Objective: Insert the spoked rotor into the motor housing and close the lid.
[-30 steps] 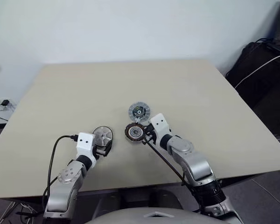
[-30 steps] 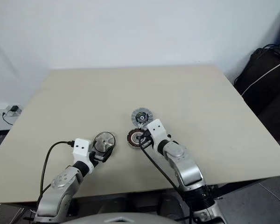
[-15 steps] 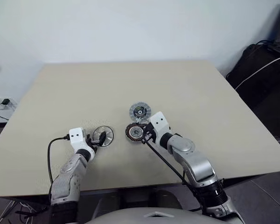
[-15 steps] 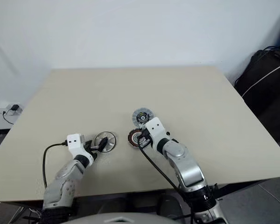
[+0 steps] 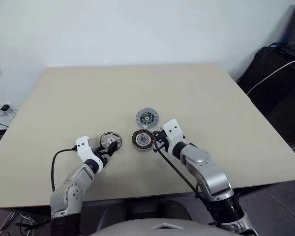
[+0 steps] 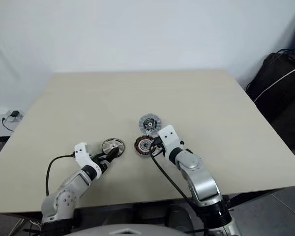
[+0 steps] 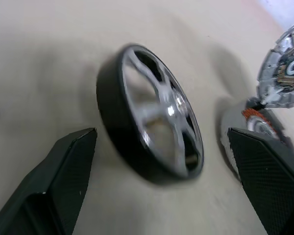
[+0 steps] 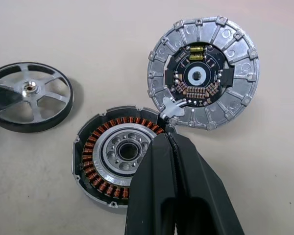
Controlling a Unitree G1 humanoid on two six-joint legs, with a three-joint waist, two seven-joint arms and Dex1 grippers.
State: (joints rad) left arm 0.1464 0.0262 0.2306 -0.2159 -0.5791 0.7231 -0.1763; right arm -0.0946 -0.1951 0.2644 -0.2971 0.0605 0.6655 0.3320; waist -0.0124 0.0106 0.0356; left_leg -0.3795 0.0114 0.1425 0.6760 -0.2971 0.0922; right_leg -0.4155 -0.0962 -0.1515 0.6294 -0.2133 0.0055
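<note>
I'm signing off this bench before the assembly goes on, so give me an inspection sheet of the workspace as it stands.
Surface: beige table, bare around the parts.
Job's things: spoked rotor lies flat, not yet inserted; motor housing sits open, copper windings showing; lid lies just behind the housing, ribbed face up, their edges meeting.
Clutter: nothing seen.
Grippers: left gripper open, its fingers either side of the rotor, not closed on it; right gripper shut, its tip at the housing's rim.
Cables: black cable on the left arm, another along the right arm.
Surroundings: white wall; dark bags with a white cord at the right; wall socket at the left.
</note>
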